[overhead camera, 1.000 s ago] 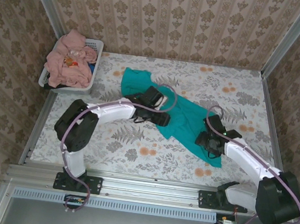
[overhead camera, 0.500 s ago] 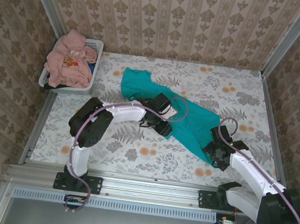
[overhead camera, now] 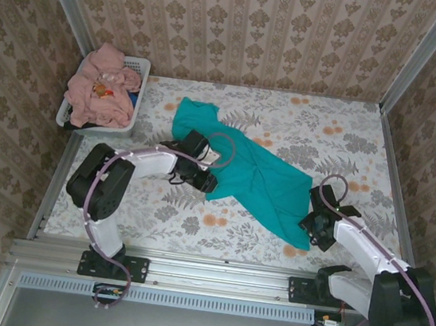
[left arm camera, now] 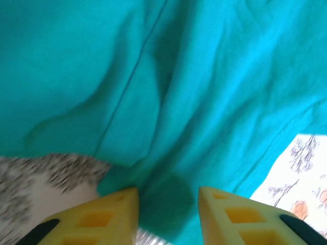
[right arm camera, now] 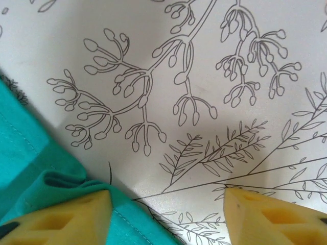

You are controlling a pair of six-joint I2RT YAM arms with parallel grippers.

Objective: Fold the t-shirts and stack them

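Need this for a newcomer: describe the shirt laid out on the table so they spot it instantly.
Start at the floral-patterned table, white basket at its far left corner. Across the middle lies the teal-green t-shirt, rumpled, running diagonally from far left to near right. It alone is teal; the basket's clothes are salmon-pink.

A white slotted laundry basket [overhead camera: 140, 88] stands at the far left corner of the table [overhead camera: 194, 226], against the left edge. The table's covering is pale, printed with grey leaves and orange flowers; close up, the print shows as thin line-drawn sprigs [right arm camera: 204, 102]. Beige patterned wallpaper [overhead camera: 243, 30] stands behind the far edge, and a metal rail [overhead camera: 212, 271] runs along the near edge
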